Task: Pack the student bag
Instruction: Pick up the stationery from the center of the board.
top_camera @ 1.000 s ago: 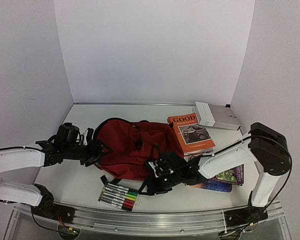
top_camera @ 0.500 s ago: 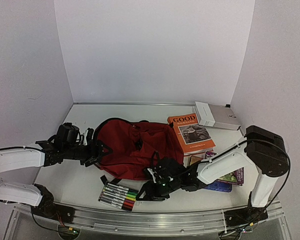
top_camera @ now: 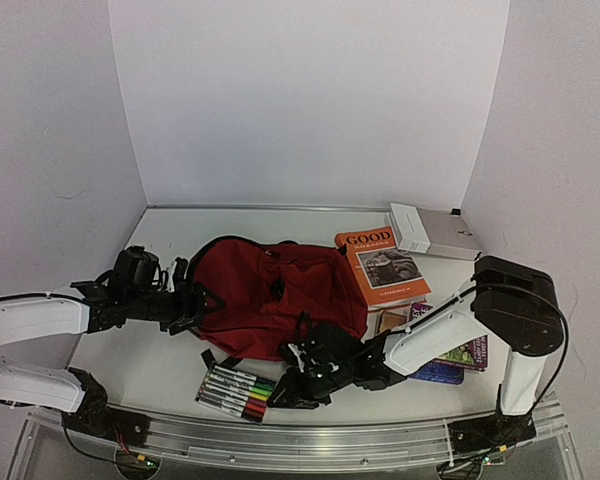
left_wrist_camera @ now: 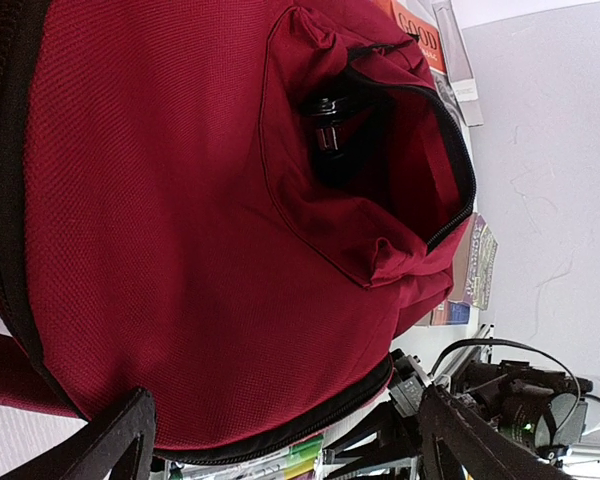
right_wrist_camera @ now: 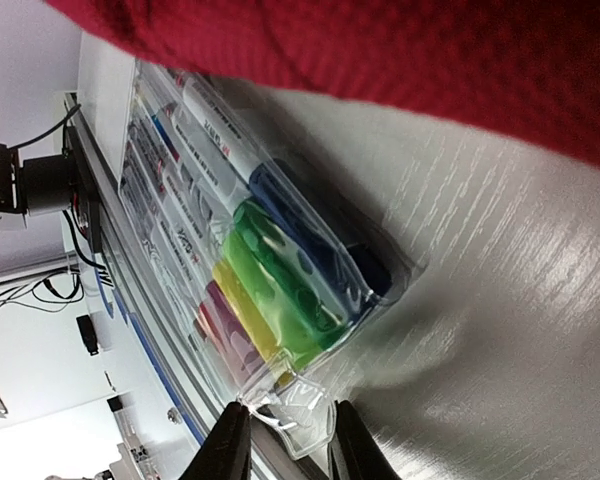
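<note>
**Operator:** How did it stand, left to right?

**Spotter:** Your left gripper [top_camera: 200, 300] hung wide open, holding nothing, at the left edge of the student bag [top_camera: 270, 290]. The bag lay flat mid-table with its front pocket [left_wrist_camera: 380, 170] unzipped.

**Operator:** And the right side?

**Spotter:** That arm was nearer the work. The marker pack [top_camera: 238, 392] lay just in front of the bag, its long axis along the table's near edge. Your right gripper [right_wrist_camera: 288, 440] met it end-on from the right, fingers set narrow either side of its clear tab [right_wrist_camera: 292, 408]. Whether they had truly pinched it, I could not tell. The bag sat just beyond, so I reckoned the carry would go toward the table's far side.
</note>
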`<state>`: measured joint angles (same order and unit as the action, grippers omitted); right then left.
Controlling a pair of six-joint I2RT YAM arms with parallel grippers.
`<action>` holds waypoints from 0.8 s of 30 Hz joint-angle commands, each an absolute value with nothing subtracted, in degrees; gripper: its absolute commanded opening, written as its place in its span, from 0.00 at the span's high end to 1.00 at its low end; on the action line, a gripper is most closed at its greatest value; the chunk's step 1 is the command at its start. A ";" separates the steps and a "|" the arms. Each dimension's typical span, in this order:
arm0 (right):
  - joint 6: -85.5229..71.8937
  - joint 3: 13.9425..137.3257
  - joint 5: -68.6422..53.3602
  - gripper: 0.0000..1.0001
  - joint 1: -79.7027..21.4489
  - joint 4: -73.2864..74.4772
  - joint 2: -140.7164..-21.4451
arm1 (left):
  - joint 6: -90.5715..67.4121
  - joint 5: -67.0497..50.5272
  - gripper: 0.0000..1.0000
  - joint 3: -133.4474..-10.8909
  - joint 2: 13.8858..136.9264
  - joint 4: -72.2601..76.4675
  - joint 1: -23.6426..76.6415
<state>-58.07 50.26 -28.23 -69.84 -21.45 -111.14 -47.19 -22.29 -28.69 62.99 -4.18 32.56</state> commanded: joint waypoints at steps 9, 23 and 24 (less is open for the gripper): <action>-60.79 49.25 -25.95 1.00 -70.28 -27.21 -102.65 | -38.84 -23.18 0.08 -34.36 59.53 -11.07 32.26; -44.77 64.39 -15.90 1.00 -70.42 -0.92 -84.39 | -24.57 -29.19 0.06 -44.77 56.00 -14.69 32.31; -44.20 66.12 -13.86 1.00 -70.41 0.39 -83.99 | -23.54 -30.57 0.05 -45.60 55.99 -14.54 32.33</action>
